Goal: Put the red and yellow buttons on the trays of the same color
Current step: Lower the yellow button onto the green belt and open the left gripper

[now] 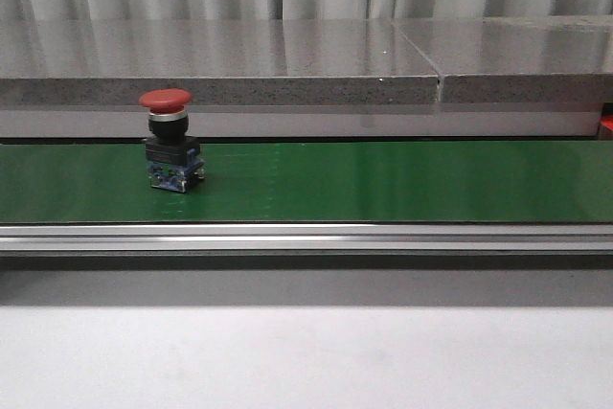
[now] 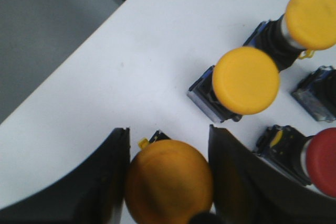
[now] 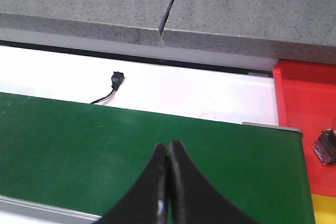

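A red button (image 1: 168, 141) stands upright on the green belt (image 1: 383, 184), far left in the front view; neither gripper shows there. In the left wrist view my left gripper (image 2: 168, 129) is shut on a yellow button (image 2: 168, 182), both fingers pressing the sides of its cap over the white table (image 2: 157, 51). Two more yellow buttons (image 2: 245, 80) (image 2: 312, 18) and a red button (image 2: 321, 161) lie beside it. My right gripper (image 3: 168, 148) is shut and empty over the belt (image 3: 79, 145). The red tray (image 3: 304, 108) and a strip of yellow tray (image 3: 324, 208) lie past the belt's end.
A grey stone ledge (image 1: 287, 55) runs behind the belt, and an aluminium rail (image 1: 306, 237) runs along its front. A small black connector with wires (image 3: 116, 80) lies on the white strip behind the belt. A button's base (image 3: 325, 145) sits in the red tray.
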{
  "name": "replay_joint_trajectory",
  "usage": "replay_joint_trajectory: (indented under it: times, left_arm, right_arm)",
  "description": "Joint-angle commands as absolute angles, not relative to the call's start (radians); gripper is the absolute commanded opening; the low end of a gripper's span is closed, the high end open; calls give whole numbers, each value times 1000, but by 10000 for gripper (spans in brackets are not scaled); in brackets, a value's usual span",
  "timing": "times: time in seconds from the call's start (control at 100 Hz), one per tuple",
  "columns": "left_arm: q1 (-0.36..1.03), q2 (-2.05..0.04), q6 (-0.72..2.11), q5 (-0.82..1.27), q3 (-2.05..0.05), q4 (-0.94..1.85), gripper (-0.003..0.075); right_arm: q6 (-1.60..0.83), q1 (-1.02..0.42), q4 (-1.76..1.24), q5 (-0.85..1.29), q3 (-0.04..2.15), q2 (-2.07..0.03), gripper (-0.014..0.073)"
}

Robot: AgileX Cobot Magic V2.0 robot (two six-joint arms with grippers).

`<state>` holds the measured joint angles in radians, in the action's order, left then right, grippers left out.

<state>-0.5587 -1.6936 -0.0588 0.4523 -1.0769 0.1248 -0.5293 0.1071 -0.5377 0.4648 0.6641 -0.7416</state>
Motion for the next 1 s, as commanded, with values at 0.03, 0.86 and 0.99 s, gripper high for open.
replay_joint_trajectory:
  times: [0.03, 0.86, 0.99]
  left_arm:
    - [-545, -1574, -60, 428, -1106, 146, 51]
    - [-139, -1477, 0, 748, -1292, 59, 51]
    - [-124, -1504, 0, 748, -1292, 61, 51]
  right_arm:
    - [-537, 106, -555, 413, 690, -733, -67]
    - [-537, 106, -555, 413, 690, -733, -67]
    - [-537, 106, -555, 413, 690, -733, -67]
